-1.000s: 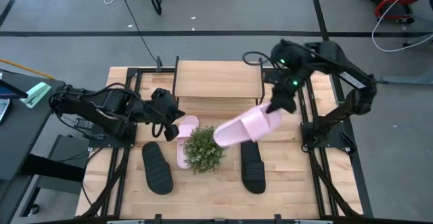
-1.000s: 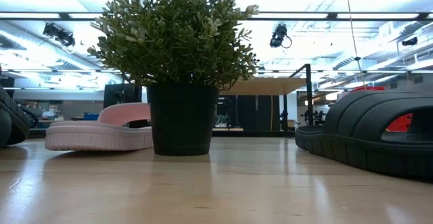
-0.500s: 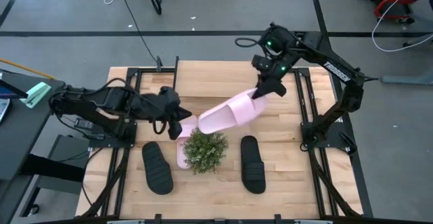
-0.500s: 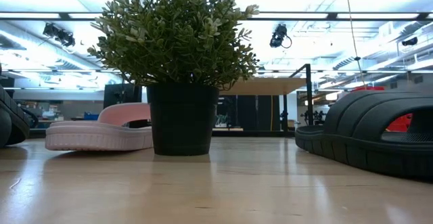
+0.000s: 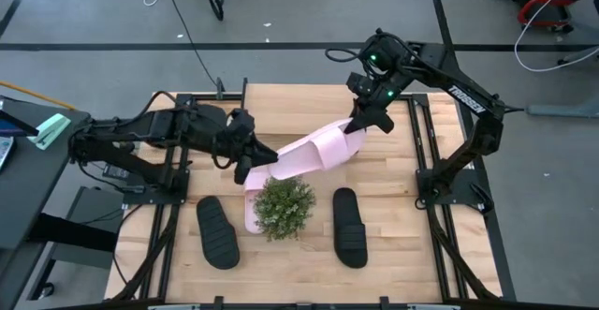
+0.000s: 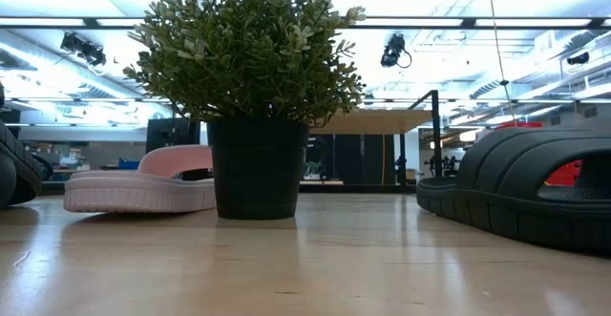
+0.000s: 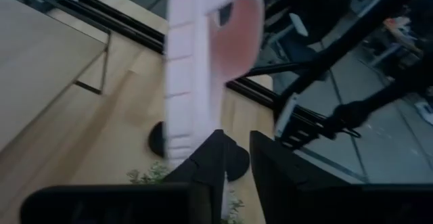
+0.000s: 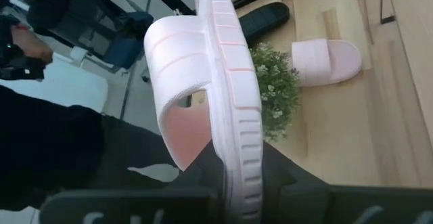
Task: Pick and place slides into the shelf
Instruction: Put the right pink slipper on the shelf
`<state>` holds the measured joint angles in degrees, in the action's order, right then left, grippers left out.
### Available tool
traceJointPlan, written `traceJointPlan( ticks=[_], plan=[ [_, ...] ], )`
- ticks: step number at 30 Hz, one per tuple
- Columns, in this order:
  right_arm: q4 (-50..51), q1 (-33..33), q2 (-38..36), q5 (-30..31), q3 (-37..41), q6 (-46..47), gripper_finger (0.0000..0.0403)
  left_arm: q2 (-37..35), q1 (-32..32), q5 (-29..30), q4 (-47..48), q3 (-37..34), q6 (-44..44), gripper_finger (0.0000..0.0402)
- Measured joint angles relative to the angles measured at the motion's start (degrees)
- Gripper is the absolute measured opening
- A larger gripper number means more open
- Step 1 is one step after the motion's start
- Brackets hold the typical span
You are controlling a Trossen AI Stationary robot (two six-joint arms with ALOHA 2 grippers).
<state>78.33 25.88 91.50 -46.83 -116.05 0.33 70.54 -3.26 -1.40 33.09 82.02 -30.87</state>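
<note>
I see right gripper (image 5: 358, 125) clamped on toe end of pink slide (image 5: 309, 154), held in air, tilted, over table (image 5: 412, 240) in front of shelf (image 5: 301, 110). Left gripper (image 5: 251, 163) at slide's heel end; can't tell if its fingers grip. Second pink slide (image 5: 250, 209) lies beside plant (image 5: 283, 208). Black slides (image 5: 217, 232) on table, either side of plant.

1. The whole table (image 5: 393, 230) is seen from high above, looking straight down.
2. The low view is taken from the tabletop, very close to the plant (image 6: 250, 87).
3. Each wrist view is taken close behind a lifted pink slide (image 8: 226, 109).
4. The plant is shared by all four views.
</note>
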Motion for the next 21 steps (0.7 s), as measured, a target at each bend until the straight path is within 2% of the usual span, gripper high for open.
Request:
traceJointPlan(
  ticks=[3, 8, 15, 21],
  plan=[
    [0.0, 0.0, 0.0, 0.0, 0.0, -0.1, 0.0043, 0.0, 1.1, -2.8, -0.5, 0.0, -0.9, 0.0104],
    [-0.8, -0.2, 0.0, 0.4, 0.0, -0.1, 0.0043, 1.8, 2.2, -3.8, -0.1, 0.0, -3.0, 0.0134],
    [-0.9, -0.2, 0.0, 1.0, 0.1, -0.1, 0.0043, 5.8, 2.2, -9.9, -3.6, 0.1, -2.6, 0.0168],
    [-0.4, -0.2, 0.0, 1.0, 0.1, 0.0, 0.0043, 7.5, 3.0, -10.1, -3.1, 0.1, -2.5, 0.0187]
  ],
)
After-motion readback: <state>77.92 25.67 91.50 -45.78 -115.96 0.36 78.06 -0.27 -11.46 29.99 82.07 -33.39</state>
